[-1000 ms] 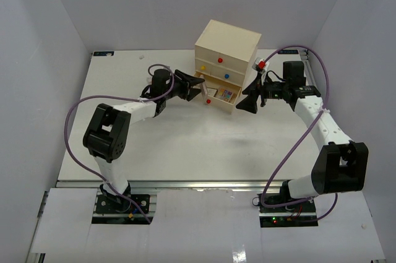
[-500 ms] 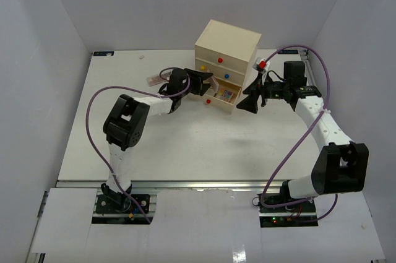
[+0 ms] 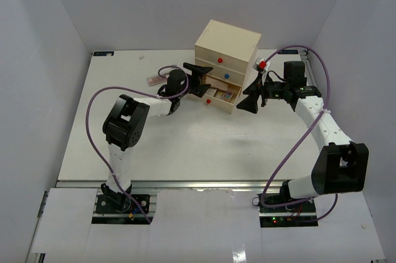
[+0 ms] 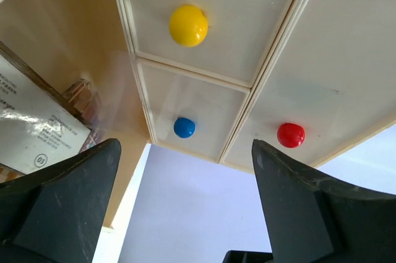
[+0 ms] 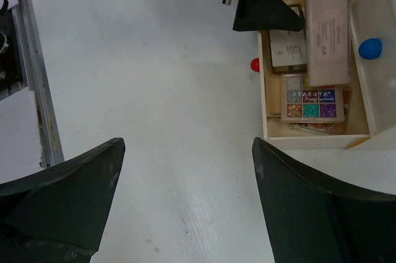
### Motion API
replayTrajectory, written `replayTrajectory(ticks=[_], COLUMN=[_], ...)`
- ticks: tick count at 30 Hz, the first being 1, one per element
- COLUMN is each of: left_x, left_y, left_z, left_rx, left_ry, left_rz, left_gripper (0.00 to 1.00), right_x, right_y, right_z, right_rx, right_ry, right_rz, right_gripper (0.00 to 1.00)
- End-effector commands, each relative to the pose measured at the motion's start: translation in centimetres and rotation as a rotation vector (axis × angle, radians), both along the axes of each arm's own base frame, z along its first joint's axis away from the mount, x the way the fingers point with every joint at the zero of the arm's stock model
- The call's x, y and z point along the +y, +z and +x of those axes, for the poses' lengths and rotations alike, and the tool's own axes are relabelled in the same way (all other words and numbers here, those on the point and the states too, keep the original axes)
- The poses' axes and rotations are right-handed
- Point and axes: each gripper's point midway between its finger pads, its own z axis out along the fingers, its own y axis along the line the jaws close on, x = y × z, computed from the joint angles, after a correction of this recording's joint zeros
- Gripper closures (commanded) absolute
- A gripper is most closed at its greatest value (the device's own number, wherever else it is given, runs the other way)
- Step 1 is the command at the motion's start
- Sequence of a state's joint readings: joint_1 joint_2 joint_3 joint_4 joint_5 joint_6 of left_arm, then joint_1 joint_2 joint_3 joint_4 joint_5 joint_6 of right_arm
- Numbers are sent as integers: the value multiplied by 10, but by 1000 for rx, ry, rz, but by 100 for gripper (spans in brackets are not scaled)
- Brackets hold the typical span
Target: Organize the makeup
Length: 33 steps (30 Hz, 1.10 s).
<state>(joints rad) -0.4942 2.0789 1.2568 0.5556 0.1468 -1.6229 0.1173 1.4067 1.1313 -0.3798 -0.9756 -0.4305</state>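
Jaws first: the left jaws are spread wide with nothing between them, held close against the front of the cream chest (image 3: 228, 43). One black fingertip (image 5: 263, 9) is seen over a corner of the pulled-out bottom drawer (image 5: 265, 99). The right jaws are likewise parted and nothing is gripped; they are hung above the white tabletop (image 3: 185, 145), just beside the drawer's outer end.

A broad run of tabletop is seen between the drawer front and the metal rail (image 5: 34, 71) at the near edge. The space is bounded by plain walls at left, right and back, and the chest is set well back.

Inside the drawer the makeup is laid flat: a pale pink compact (image 5: 328, 34) lies along the inner side, a clear-lidded case (image 5: 287, 49) beside it, and a glitter palette (image 5: 311, 103) of nine coloured pans nearer the end. Something thin lies under the palette, too small to name. A red knob (image 5: 255, 64) is carried on the drawer front. The drawers with the blue knob (image 5: 370, 47) and yellow knob (image 4: 188, 25) are shut. One more pink item (image 3: 154, 80) is left on the tabletop behind the left arm.
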Motion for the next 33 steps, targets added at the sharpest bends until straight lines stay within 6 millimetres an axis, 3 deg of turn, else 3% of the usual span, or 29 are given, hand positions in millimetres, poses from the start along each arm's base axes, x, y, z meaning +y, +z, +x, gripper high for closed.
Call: replayTrajectory(ticks=[1, 7, 13, 15, 18, 23, 24, 27, 28, 33], left_x=[1, 2, 14, 25, 64, 138, 148, 179, 186, 222], left_y=[51, 71, 102, 111, 119, 100, 93, 79, 59, 24], left_z=[-7, -18, -44, -51, -72, -89, -89, -82, -86, -48], left_rx=[-92, -137, -276, -349, -517, -600, -566, -658, -600, -670], left_ry=[-14, -46, -120, -128, -162, -205, -211, -305, -371, -533], left_rz=[-54, -44, 44, 125, 344, 620, 625, 902, 968, 1397], left_gripper=[2, 2, 2, 2, 2, 2, 2, 2, 2, 2], right_x=[-1, -1, 1, 4, 18, 55, 55, 80, 85, 103], right_y=[8, 6, 5, 4, -1, -25, -25, -35, -29, 1], right_z=[-3, -3, -8, -12, -24, -40, -39, -54, -52, -47], right_rx=[-30, -24, -31, -39, -76, -219, -253, -427, -503, -594], right_ry=[11, 13, 43, 68, 148, 310, 327, 502, 539, 573], right_rz=[9, 10, 18, 23, 9, -141, -153, -223, -231, -187], right_gripper=[10, 10, 10, 10, 10, 10, 10, 10, 10, 10])
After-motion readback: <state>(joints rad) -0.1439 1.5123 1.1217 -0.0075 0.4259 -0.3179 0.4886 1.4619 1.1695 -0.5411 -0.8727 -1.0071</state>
